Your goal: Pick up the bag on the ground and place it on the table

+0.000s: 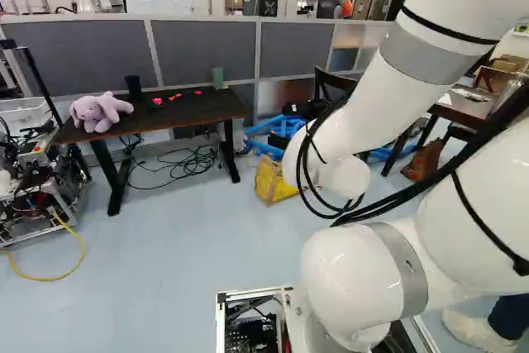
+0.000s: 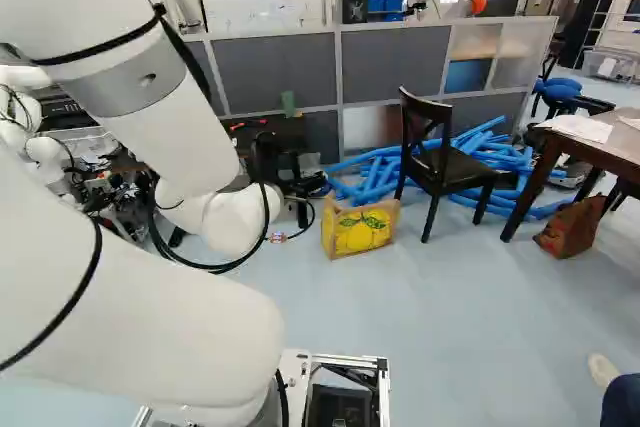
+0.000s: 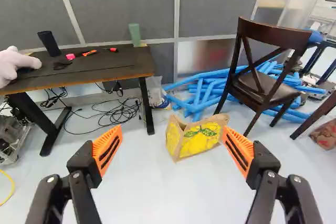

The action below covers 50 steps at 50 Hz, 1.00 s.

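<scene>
Standing wide, the gripper (image 2: pixel 298 177) has its orange pads (image 3: pixel 108 149) well apart. I see the yellow and brown bag (image 3: pixel 198 139) upright on the floor (image 3: pixel 163 195), ahead of the gripper, between the dark table (image 3: pixel 89 68) and the wooden chair (image 3: pixel 273 34). Blue tubes (image 2: pixel 375 177) lie behind the bag. One purple plush toy (image 1: pixel 101 112) rests on the dark table.
</scene>
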Available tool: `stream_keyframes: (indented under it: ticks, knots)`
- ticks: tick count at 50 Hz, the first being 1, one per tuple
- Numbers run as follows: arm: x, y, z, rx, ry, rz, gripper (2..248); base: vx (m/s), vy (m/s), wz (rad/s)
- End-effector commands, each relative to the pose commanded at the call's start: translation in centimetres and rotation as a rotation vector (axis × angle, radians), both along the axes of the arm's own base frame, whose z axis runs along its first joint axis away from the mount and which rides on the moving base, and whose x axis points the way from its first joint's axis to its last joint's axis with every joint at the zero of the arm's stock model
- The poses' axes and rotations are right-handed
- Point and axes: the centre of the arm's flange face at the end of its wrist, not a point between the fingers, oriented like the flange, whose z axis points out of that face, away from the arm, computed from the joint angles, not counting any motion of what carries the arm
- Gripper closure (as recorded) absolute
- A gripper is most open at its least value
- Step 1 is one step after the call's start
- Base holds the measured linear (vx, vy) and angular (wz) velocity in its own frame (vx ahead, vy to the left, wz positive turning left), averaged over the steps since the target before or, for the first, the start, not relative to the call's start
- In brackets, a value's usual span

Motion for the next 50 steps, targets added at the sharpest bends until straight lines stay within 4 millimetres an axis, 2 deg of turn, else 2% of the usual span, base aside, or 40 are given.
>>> stream_keyframes:
  ticks: [37,50]
  knots:
    - [0.00,0.00,0.00,0.000,0.000,0.000,3,0.279,-0.061,-0.021]
    - [0.00,0.00,0.00,0.000,0.000,0.000,3,0.222,-0.008,-0.025]
